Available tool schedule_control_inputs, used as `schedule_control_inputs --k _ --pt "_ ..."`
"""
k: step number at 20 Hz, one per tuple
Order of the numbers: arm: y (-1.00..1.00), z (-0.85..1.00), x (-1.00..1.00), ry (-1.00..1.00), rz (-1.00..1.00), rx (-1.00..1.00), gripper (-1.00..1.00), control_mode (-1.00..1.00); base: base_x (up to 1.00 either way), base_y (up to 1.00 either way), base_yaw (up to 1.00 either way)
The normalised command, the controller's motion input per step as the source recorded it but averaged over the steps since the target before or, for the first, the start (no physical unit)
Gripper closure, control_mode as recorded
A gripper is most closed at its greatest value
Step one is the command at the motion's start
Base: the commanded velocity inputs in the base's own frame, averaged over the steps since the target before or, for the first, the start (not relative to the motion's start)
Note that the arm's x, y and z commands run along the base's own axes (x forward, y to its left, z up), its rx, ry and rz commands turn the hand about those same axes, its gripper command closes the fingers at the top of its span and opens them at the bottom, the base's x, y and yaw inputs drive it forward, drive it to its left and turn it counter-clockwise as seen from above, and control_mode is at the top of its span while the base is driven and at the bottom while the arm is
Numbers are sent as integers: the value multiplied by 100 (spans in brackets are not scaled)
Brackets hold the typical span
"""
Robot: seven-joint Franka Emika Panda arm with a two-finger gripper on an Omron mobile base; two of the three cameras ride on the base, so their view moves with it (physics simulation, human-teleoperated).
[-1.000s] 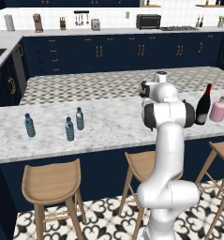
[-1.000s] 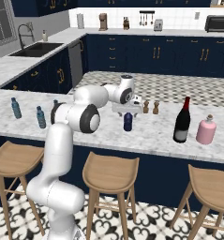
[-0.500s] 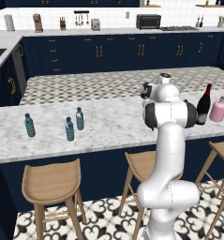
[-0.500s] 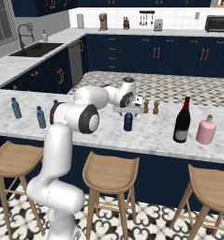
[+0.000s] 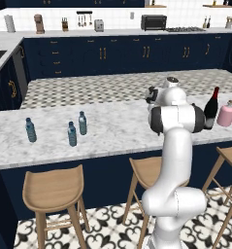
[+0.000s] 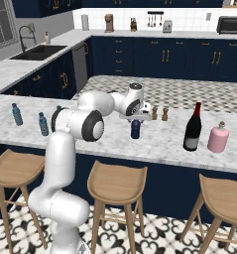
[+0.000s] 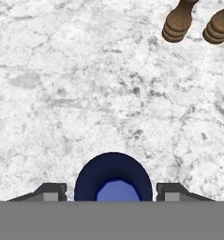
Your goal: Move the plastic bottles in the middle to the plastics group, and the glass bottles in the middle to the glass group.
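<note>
You see the jaws (image 6: 135, 119) standing directly over the short navy bottle (image 6: 135, 129) on the marble bench (image 6: 159, 144), and that bottle serves as the landmark for everything else. In the hand view the navy bottle (image 7: 113, 178) sits between the 2 dark fingertips (image 7: 50, 191), one on each side of its rounded shoulder; you cannot tell from these views whether the pads touch it, so whether the jaws grip it or stand apart around it stays unsettled.

Just beyond the navy bottle, toward the far edge of the bench, stand 2 small brown wooden shakers (image 6: 159, 113), close together; they also show at the top right of the hand view (image 7: 178, 23).

To the right of the navy bottle in the right base view stands the tall wine bottle (image 6: 193, 127), upright, dark with a red neck, and just beside that the squat pink bottle (image 6: 218, 137). The 2 stand near each other but apart.

Well away on the other side of the navy bottle, past the arm, you find 3 clear bluish water bottles in the left base view: 2 close together (image 5: 82, 123) (image 5: 72, 134) and 1 farther off toward the bench end (image 5: 30, 130), all upright
</note>
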Motion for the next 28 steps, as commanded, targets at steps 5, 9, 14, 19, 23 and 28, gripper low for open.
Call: schedule_control_inputs --k 5,9,14,19,23,28 --pt "0 0 -4 0 0 0 100 -100 0 0 0" --pt "26 10 -20 -9 2 0 100 -100 0 0 0" --pt "46 33 -19 -13 13 0 100 -100 0 0 0" --pt "69 15 -31 -10 18 0 100 -100 0 0 0" --pt "100 0 -59 -1 26 -4 100 -100 0 0 0" --pt "100 0 -50 0 22 -12 100 -100 0 0 0"
